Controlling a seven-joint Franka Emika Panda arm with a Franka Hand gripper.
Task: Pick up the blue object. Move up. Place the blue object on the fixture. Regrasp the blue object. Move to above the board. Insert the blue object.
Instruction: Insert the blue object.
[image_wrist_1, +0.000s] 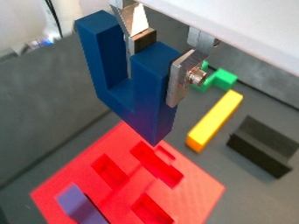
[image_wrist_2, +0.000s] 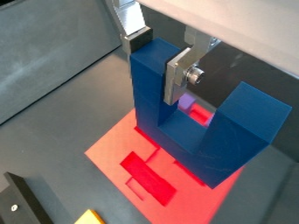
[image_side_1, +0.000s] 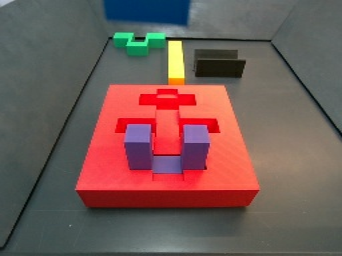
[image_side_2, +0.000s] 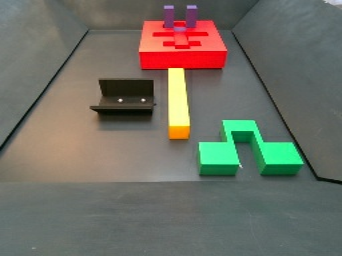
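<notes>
The two-finger gripper (image_wrist_1: 162, 59) clamps one prong of the dark blue U-shaped plastic block (image_wrist_1: 126, 77), hanging above the large flat red recessed board (image_wrist_1: 128, 179)

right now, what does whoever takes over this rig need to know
Gripper: shut on one prong of the dark blue U-shaped plastic block, held in the air above the large flat red slab board.
The small black fixture stands empty beside the long yellow bar. A purple U-shaped block already sits in the board.
Done: pick-up, regrasp and move above the board, judging by this.
Left: insert the blue block.
</notes>
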